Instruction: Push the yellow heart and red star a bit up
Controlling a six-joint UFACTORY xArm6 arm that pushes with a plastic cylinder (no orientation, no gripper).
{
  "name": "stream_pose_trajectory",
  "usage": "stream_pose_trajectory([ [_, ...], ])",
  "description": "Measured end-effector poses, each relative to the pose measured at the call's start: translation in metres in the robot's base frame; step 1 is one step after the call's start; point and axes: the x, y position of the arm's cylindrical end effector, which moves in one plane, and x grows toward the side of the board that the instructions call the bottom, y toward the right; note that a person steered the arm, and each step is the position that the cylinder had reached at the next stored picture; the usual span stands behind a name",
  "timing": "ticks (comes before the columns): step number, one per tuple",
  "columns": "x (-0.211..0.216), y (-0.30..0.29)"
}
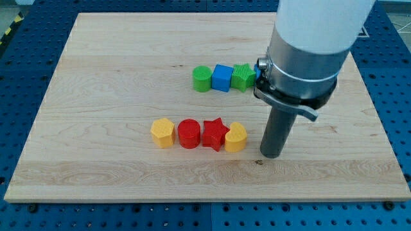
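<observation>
1. Your board [96,77] is pale wood with visible grain, lying on a blue perforated table [392,96].
2. Lower row, starting at the view's left: yellow hexagon [162,132], red cylinder [189,134], red star [214,134], yellow heart [236,137]. All are matte plastic, touching or nearly touching side by side.
3. Upper row: green cylinder [201,79], blue cube [222,77], then a ridged green block [243,76], and a blue one whose shape you can't make out, partly hidden by the arm's metal collar [302,70].
4. My tip [272,154] is a dark, smooth round rod end, down on the board just right of the heart, with a small gap, not touching.
5. There's no pincer on this rig, just the rod; it holds nothing.
6. Star and heart sit in the board's lower middle, well below the upper row.
</observation>
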Motion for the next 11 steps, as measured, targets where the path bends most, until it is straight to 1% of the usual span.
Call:
stream_pose_trajectory([
  [1, 0.01, -0.004],
  [5, 0.01, -0.067],
  [8, 0.01, -0.058],
  [11, -0.005, -0.054],
])
